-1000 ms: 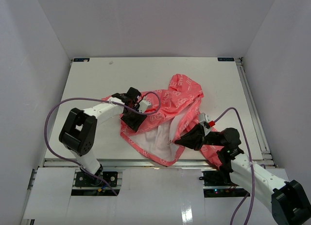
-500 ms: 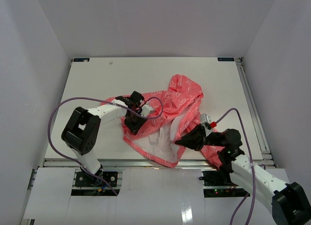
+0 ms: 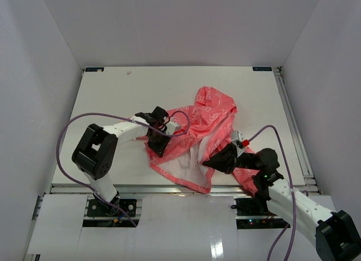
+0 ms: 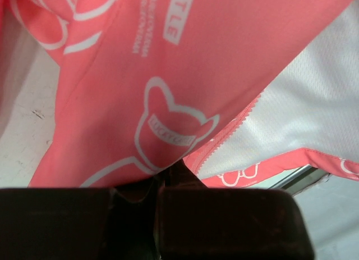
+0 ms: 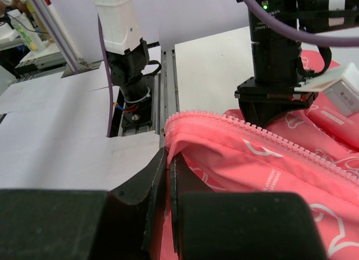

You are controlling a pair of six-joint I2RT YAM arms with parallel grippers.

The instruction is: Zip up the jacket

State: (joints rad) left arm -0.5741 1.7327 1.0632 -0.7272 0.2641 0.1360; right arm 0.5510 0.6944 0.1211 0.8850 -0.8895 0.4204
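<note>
Top view: the jacket (image 3: 194, 128) lies crumpled on the bench (image 3: 113, 92), right of centre toward the near edge, front open, white lining exposed. Left wrist view: the left gripper (image 4: 160, 184) pinches a pink jacket fold. Right wrist view: the right gripper (image 5: 168, 156) is pressed together on the jacket's toothed zipper edge (image 5: 247, 128).

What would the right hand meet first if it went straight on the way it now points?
The jacket fold edged with zipper teeth, at the tips of the right hand; the left hand stands beyond, depth unclear.
</note>
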